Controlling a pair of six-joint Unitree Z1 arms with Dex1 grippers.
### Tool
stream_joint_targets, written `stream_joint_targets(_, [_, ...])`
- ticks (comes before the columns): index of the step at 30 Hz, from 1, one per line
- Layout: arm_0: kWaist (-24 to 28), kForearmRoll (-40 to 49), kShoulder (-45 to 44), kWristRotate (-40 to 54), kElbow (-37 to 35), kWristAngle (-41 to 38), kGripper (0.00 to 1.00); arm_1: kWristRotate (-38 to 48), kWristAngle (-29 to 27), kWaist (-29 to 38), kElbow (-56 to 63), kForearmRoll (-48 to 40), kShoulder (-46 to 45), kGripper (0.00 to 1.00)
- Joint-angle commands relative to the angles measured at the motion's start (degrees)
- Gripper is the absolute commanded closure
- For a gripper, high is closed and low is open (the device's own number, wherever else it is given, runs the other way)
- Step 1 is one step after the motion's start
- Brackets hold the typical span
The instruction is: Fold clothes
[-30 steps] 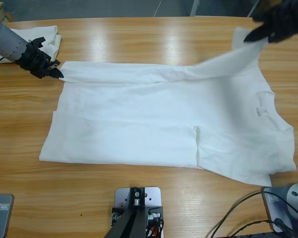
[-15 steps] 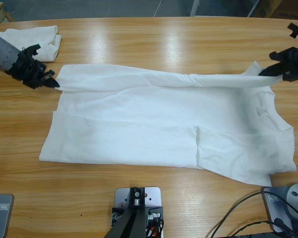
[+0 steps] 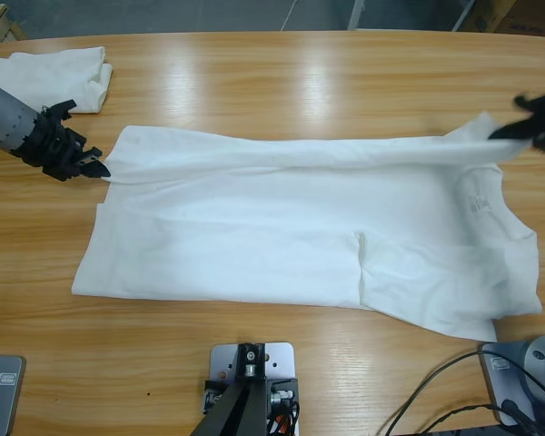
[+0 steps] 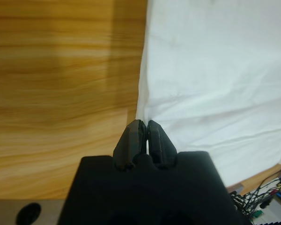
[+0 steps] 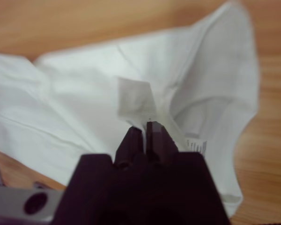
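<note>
At the far left of the wooden desk (image 3: pixel 282 73), near the back edge, a small folded white garment (image 3: pixel 50 74) lies flat. Just in front of it the left gripper (image 3: pixel 98 169) comes in from the left edge. Its two black jaws are pressed together on the corner of the hem of the big white T-shirt (image 3: pixel 282 245); in the left wrist view the jaws of the left gripper (image 4: pixel 143 125) meet on the cloth edge of the T-shirt (image 4: pixel 215 70), with bare wood beside it.

The T-shirt is spread across the middle of the desk, its hem to the left and its collar to the right. The back long edge is folded over toward the front and makes a long band from one gripper to the other. A small white label (image 3: pixel 478 203) shows near the collar.

At the right edge the right gripper (image 3: pixel 507 133) is clamped on the shoulder part of the shirt and holds it a little above the desk. In the right wrist view the right gripper (image 5: pixel 144 126) pinches a fold of the cloth (image 5: pixel 84 103).
</note>
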Motion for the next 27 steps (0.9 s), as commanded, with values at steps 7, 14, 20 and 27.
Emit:
stream_joint_targets(7, [-0.05,0.56,-3.40,-0.64,1.25,-0.15,1.000,-1.58,1.76,1.18,2.35,11.07,-2.16,1.000])
stream_joint_targets(14, [0.14,0.56,-3.72,-0.55,3.48,-0.15,1.000,0.58,0.30,1.62,3.39,14.38,0.91,1.000])
stream_joint_targets(20, [0.14,0.56,-3.56,-0.47,6.10,-0.61,1.000,4.54,-2.37,1.64,1.30,18.63,6.05,1.000])
stream_joint_targets(27, [0.14,0.56,-3.19,-0.47,7.88,-1.38,1.000,6.07,-4.87,2.42,0.09,18.86,12.15,1.000])
